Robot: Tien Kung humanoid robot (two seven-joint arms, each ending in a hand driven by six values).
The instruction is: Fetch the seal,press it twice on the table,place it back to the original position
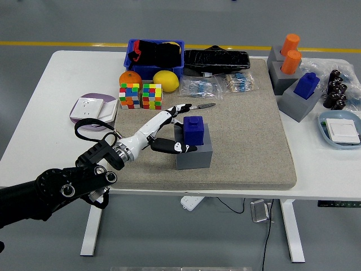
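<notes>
Robot hand [169, 129] open, beside seal [194, 130].

Left arm [34, 197] cut off at the picture's left edge; blue bin [155, 56] contents — dark, indistinct.

Two puzzle cubes [140, 95] sit before an orange [129, 78] and a lemon [166, 81]

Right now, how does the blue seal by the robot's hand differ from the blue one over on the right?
The near blue seal sits on the tan mat with the left hand around it; the far blue seal sits off the mat, untouched. The near one looks larger and darker. Both stand in grey holders.
</notes>
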